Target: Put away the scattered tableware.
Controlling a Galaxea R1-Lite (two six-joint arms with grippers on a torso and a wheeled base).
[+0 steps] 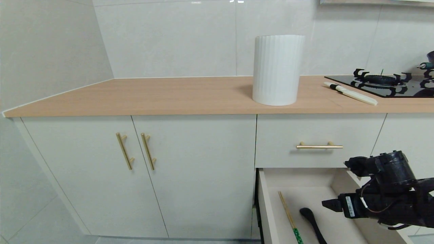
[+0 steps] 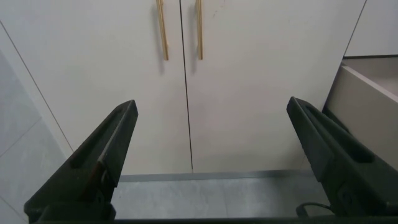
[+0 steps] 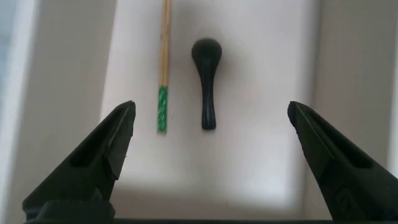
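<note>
Pale tiled walls (image 1: 169, 37) back a light wooden surface (image 1: 169, 96), where a white ribbed cylindrical container (image 1: 277, 69) stands near the front edge. Below it, an open cream drawer (image 1: 266, 203) holds green-tipped bamboo chopsticks (image 1: 288, 215) near its left wall, a black spoon (image 1: 312, 220) just beside them. The black right gripper (image 3: 210, 112) hangs over the drawer, jaws wide and empty; the black left gripper (image 2: 211, 102), equally wide, faces the cream cabinet doors (image 2: 249, 93)

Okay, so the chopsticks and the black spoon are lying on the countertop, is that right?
No, not there. The chopsticks and the black spoon are lying in the open drawer below it, as the head view shows.
</note>
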